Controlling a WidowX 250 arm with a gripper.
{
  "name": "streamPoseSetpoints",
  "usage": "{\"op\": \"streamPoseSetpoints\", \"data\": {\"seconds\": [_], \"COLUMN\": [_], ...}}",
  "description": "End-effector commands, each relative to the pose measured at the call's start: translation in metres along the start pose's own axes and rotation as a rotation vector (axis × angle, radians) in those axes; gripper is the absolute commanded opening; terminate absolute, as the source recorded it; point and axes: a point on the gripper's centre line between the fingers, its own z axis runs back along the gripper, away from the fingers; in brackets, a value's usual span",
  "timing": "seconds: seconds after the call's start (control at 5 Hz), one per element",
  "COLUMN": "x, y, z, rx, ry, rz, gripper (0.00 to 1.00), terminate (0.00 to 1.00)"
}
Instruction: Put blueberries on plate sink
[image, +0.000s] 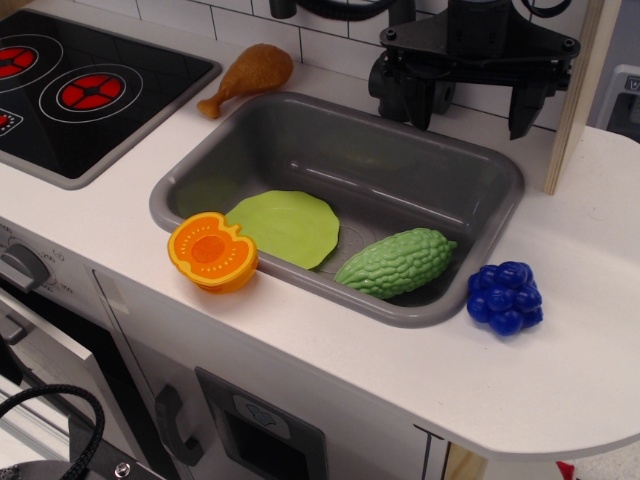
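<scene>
The blueberries (505, 297), a glossy dark-blue cluster, lie on the white counter just right of the sink (190, 165). The sink is a grey basin. The light-green plate (285, 226) lies flat on its floor at the front left. My gripper (470, 115) hangs at the top of the view above the sink's back right corner, well behind and above the blueberries. Its two black fingers (525, 112) stand wide apart with nothing between them.
A bumpy green gourd (396, 262) lies in the sink's front right, between plate and blueberries. An orange half (212, 251) sits on the sink's front left rim. A toy chicken drumstick (248, 76) lies behind the sink. A black stovetop (70, 85) is at left. A wooden post (575, 90) stands at right.
</scene>
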Motion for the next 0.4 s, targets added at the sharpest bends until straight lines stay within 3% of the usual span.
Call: {"op": "streamPoseSetpoints", "data": {"seconds": [0.0, 0.2], "x": [0.0, -0.017], "y": [0.0, -0.01], "z": [0.0, -0.004], "rx": [0.0, -0.021], "ry": [0.0, 0.029], "rz": [0.0, -0.012], "gripper": [1.0, 1.0], "terminate": [0.0, 0.0]}}
